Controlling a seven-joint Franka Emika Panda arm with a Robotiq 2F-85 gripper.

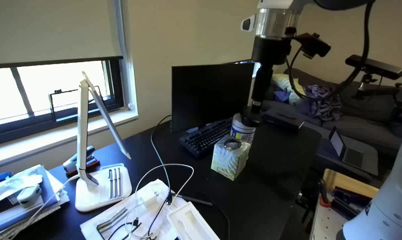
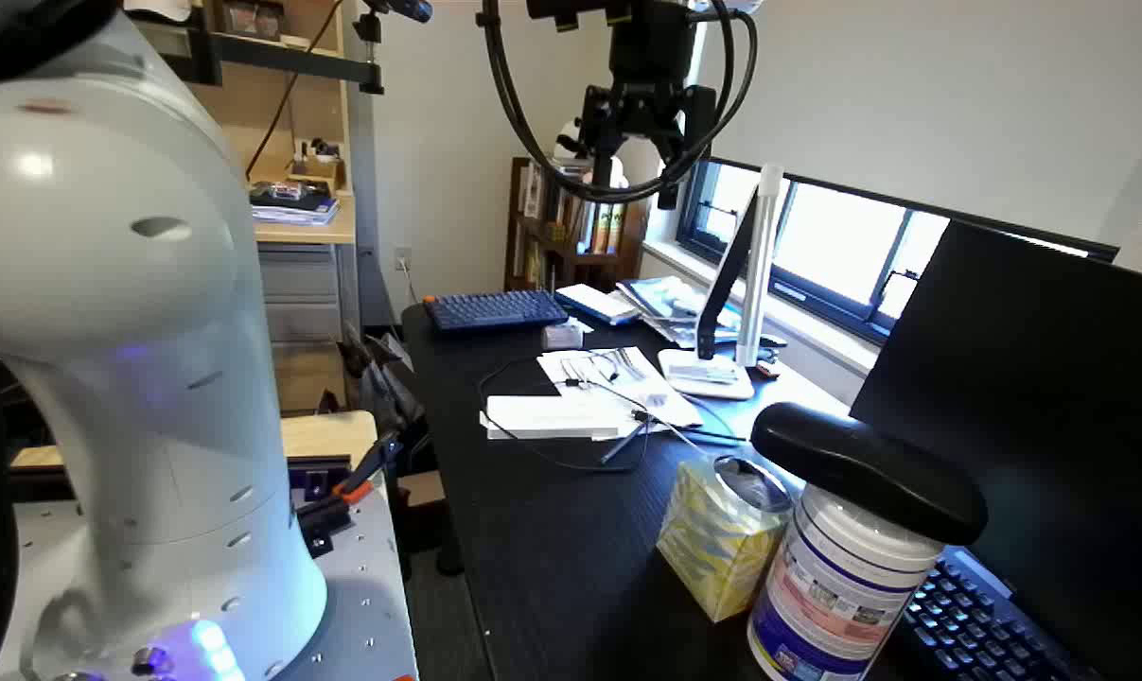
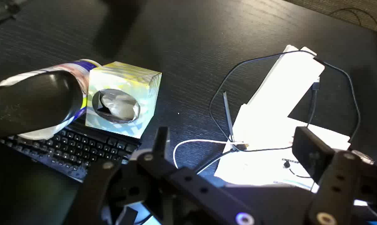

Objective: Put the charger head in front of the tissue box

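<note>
The charger head (image 1: 149,200) is a small white block lying on white papers, with thin cables looping around it. In the wrist view I cannot tell it from the overexposed white papers. The tissue box (image 1: 228,160) is a pale greenish-white cube standing upright on the black desk. It also shows in an exterior view (image 2: 722,539) and in the wrist view (image 3: 121,76). My gripper (image 3: 234,140) is open and empty, with its fingers wide apart. It hangs high above the desk in both exterior views (image 2: 635,180) (image 1: 256,107), touching nothing.
A white bottle with a blue label (image 2: 835,591) stands beside the tissue box, with a black object (image 2: 864,470) on top. A monitor (image 1: 214,95) and keyboard (image 1: 204,136) are behind. A desk lamp (image 1: 82,133) stands near the papers. A larger white slab (image 2: 542,418) lies on them.
</note>
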